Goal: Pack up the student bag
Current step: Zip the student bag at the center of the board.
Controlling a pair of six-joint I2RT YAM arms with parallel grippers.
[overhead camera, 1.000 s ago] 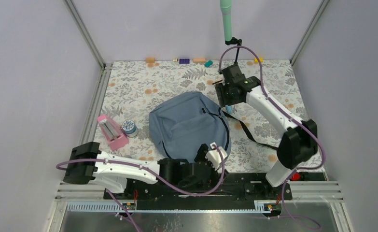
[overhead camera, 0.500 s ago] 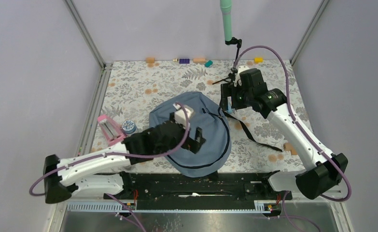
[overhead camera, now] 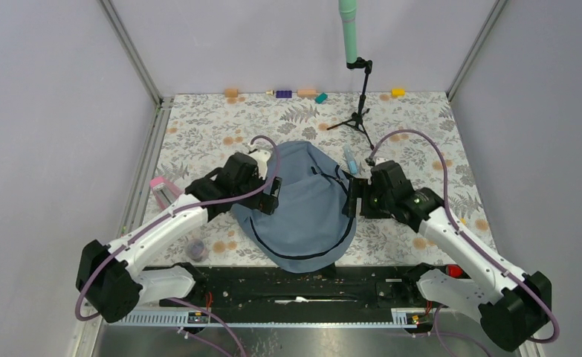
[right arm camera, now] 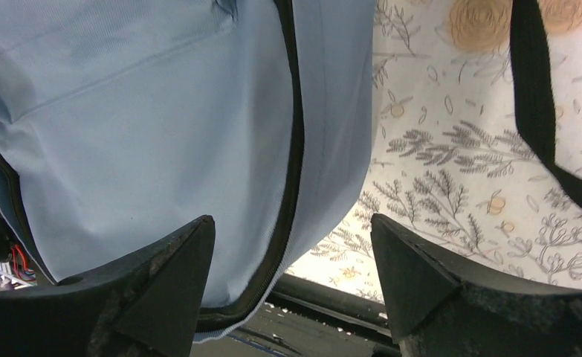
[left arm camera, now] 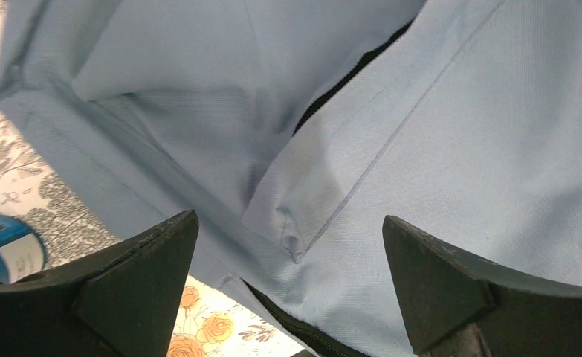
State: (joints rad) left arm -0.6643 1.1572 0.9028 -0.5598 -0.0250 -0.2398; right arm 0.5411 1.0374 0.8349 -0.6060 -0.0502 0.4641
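Since a second ago both arms have moved to the student bag [overhead camera: 302, 216]. The left one has left its fold by the bases and the right one has come back from the microphone stand [overhead camera: 359, 117]. They now flank the bag at mid-table. The bag's front hem has stayed by the black rail [overhead camera: 302, 286] at the near edge.

The left gripper [left arm camera: 289, 219] is released, its jaws spread wide over a fold on the bag's left side and holding nothing. The right gripper [right arm camera: 291, 219] is likewise spread. One finger is over the bag's right side and the other over bare tablecloth [overhead camera: 198, 134].

We see open cloth beyond the bag, up to the small coloured blocks [overhead camera: 283, 94] along the far edge. There is more open cloth to the right of the right arm. On the left, a pink object [overhead camera: 164, 190] sits close beside the left forearm.

The bag is soft, finely woven grey-blue cloth, creased, with a black zipper [right arm camera: 293, 149] curving along its seam. A flat black strap [right arm camera: 533, 97] lies on the floral print. The fingers are matte black wedges. A blue-labelled round object [left arm camera: 5, 249] shows by the bag's edge, perhaps a tape roll, though we cannot tell.
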